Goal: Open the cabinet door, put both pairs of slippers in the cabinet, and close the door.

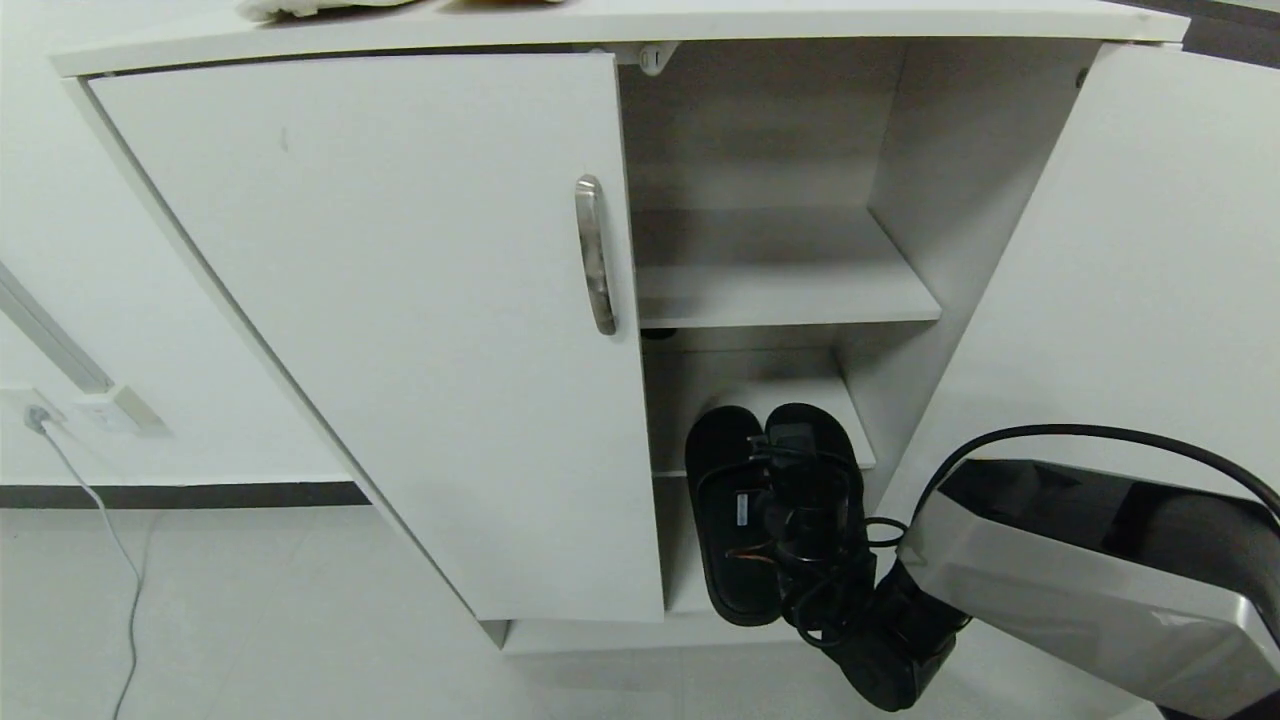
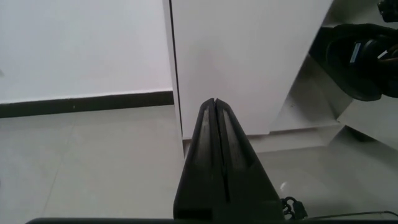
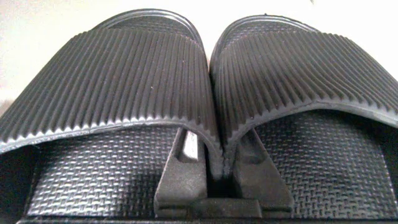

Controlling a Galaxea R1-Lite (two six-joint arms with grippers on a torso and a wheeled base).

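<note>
Where the right claw [image 3: 217, 167] closes, it pinches together the inner edges of the two ribbed straps [image 3: 137, 74] of a pair of black slippers [image 1: 745, 500]. One finger [image 3: 183, 171] sits under each strap, so the pair hangs from it side by side, soles down.

Just beyond the claw's tips the toes point into the lower part of the cabinet [image 1: 620, 25], at the front edge of its lower shelf [image 1: 760, 385] — whether they touch that shelf I cannot tell. Above the claw, the upper shelf [image 1: 780, 295] is bare. To the claw's right the open door [image 1: 1130, 280] is swung outward. To its left the closed door [image 1: 400, 330] covers the other half of the cabinet, with its metal handle [image 1: 594, 255] upright near the door's inner edge.

The left claw [image 2: 214, 149] is well to the left of the right one, low over the tiled floor [image 2: 93, 168] and near the bottom corner of the closed door — its fingers are pressed flat against each other with nothing between them.
</note>
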